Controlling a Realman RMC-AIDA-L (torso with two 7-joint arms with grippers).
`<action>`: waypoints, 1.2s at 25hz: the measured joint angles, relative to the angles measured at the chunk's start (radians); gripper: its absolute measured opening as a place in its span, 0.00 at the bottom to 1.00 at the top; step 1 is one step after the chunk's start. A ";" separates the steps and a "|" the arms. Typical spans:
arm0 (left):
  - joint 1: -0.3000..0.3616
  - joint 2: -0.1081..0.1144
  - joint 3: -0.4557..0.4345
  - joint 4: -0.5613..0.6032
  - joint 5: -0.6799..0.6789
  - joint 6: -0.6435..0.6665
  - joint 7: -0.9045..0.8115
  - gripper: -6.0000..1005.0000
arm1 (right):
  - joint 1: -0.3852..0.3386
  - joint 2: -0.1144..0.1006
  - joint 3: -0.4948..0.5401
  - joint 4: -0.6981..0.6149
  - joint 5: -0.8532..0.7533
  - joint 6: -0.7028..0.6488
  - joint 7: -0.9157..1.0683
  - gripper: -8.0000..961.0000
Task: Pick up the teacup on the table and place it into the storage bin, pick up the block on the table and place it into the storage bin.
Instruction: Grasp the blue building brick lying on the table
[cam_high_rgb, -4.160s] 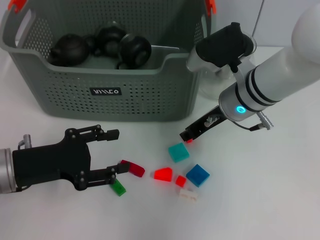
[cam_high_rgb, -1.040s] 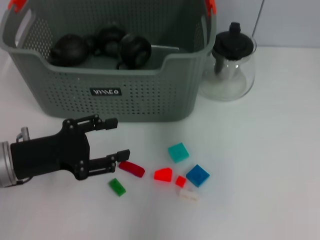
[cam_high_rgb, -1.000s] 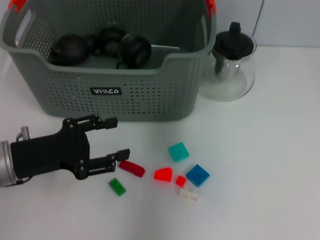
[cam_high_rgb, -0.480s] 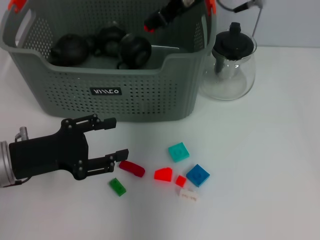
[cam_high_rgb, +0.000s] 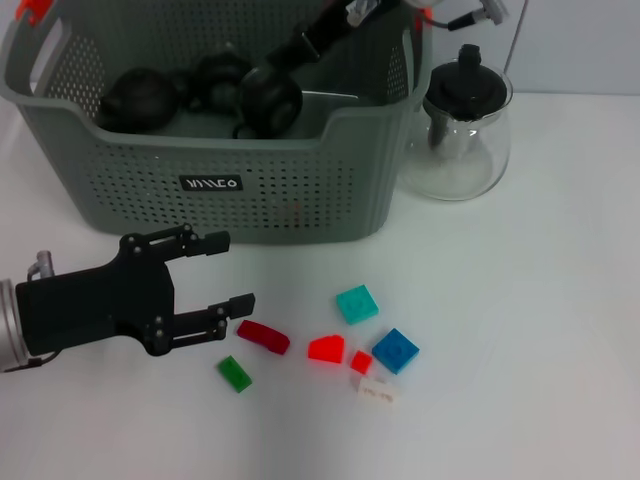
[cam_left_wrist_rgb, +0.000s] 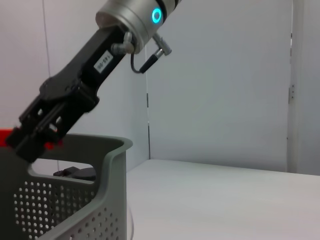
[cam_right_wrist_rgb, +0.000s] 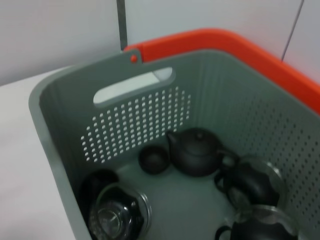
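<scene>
On the table (cam_high_rgb: 520, 330) lie seven blocks (cam_high_rgb: 356, 303).

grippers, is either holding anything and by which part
The left gripper is open beside the dark red block, holding nothing. The right gripper is over the storage bin; whether it holds anything cannot be told.

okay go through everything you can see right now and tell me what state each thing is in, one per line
Storage bin: upright on the table, dark teapots inside.
Glass teapot: upright beside the bin, black lid on.
Left gripper: jaws open, low over the table beside the dark red block.
Right gripper: reaching into the bin; jaws unclear.
Green block, teal block, blue block: lying loose on the table.
</scene>
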 joint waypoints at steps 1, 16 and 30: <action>0.001 0.000 -0.003 0.000 0.000 0.000 0.000 0.70 | -0.008 0.001 0.003 -0.022 0.005 -0.009 -0.003 0.37; 0.005 0.000 -0.011 0.000 0.000 0.005 -0.001 0.70 | -0.491 -0.025 0.021 -0.512 0.509 -0.558 -0.256 0.89; 0.001 0.001 -0.008 0.000 0.010 0.002 0.003 0.70 | -0.413 0.044 -0.103 -0.428 -0.049 -0.633 -0.003 0.89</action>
